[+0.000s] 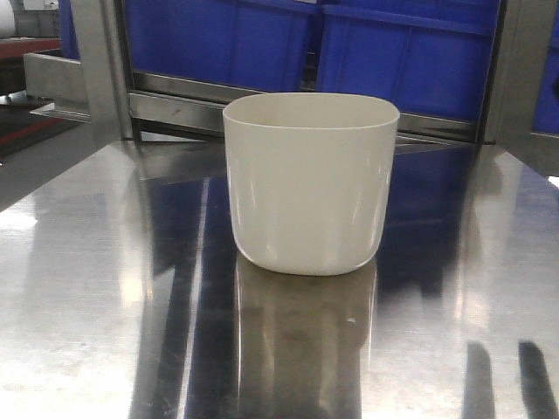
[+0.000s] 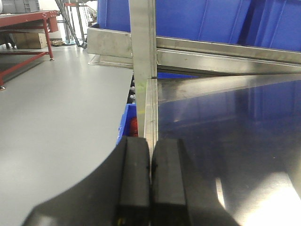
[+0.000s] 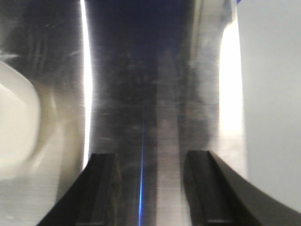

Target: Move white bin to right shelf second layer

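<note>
Left end effector point(image 2: 150, 183): black pads point(image 2: 134, 179) pressed together, empty, at the left edge of the mirror-like steel counter point(image 1: 79, 314). Glossy cream-white plastic bin point(image 1: 310, 183): upright at mid-counter, before blue rectangular crates point(image 1: 402, 52). Right end effector point(image 3: 150, 188): fingers point(image 3: 101, 188) apart, empty, bin to its left.

The right wrist view crops and blurs the white bin point(image 3: 16, 117) at left.

I see polished steel surface point(image 1: 79, 305), mirror-bright, with glare patches and blue reflections. Blue crates point(image 1: 402, 52) ranged behind. Steel upright point(image 2: 142, 37) at surface corner. Beyond edge I make out grey floor point(image 2: 56, 117), red-framed bench point(image 2: 28, 19) far back.
</note>
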